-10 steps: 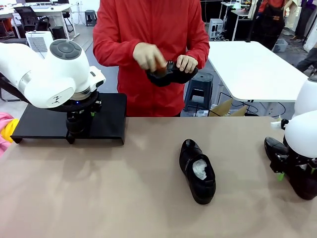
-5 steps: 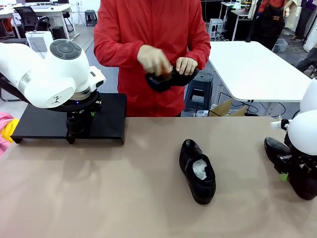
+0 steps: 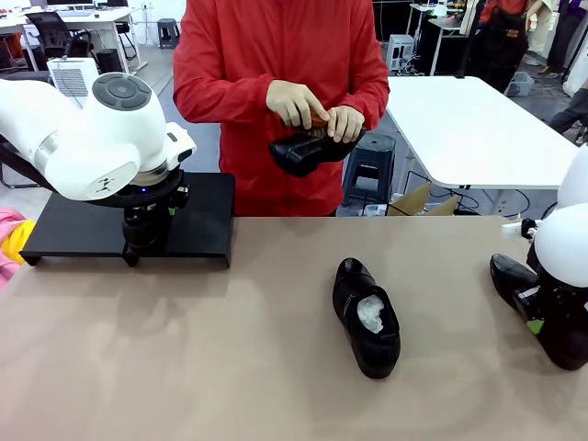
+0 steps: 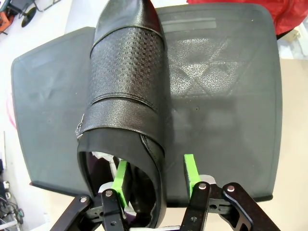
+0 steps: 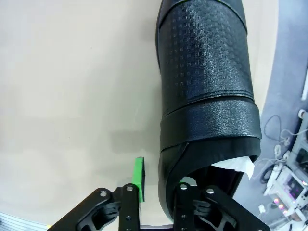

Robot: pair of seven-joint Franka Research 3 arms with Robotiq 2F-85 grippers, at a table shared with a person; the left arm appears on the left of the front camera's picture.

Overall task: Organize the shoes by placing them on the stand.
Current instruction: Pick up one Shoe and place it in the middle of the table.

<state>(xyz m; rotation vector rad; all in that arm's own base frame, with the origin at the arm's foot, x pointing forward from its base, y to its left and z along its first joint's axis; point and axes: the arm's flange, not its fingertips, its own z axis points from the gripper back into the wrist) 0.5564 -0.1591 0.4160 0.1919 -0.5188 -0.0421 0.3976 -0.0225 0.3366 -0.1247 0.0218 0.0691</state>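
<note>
**Two claws astride two heels, a fourth shoe under the brush**

At ten o'clock on the surface (image 3: 230, 349), the left arm is bent low over the stand (image 3: 207, 216). From the front, the wrist blocks the fingertips. The left wrist camera fills that in. The left shoe (image 4: 127, 82), textured black leather, lies lengthwise over the stand with its toe at twelve o'clock and its heel at six. The left claw (image 4: 155, 174) straddles the shoe's side wall at the collar, one green pad inside the opening and one outside. Bare stand shows between the outer pad and the leather, so the claw is released, not clenched. I cannot tell whether the sole is down on the platform.

Over at four o'clock, the toe of the right shoe (image 3: 507, 276) pokes out beside the right arm in the front view. The right wrist camera adds the rest. The shoe lies full length on the tan surface, with white paper (image 5: 238, 168) at the collar. The right claw (image 5: 161, 188) sits astride its side wall. A strip of surface shows between the outer green pad and the leather, so it has no grip. The other finger is down inside the shoe.

The centre shoe (image 3: 367, 317) lies alone on the eleven-to-five line, with crumpled paper (image 3: 370, 312) inside.

At twelve o'clock the person holds the held shoe (image 3: 308, 152) up beyond the far edge. One hand (image 3: 294, 103) presses a brown brush (image 3: 319, 119) to it, and the other hand (image 3: 347, 121) steadies it.
</note>
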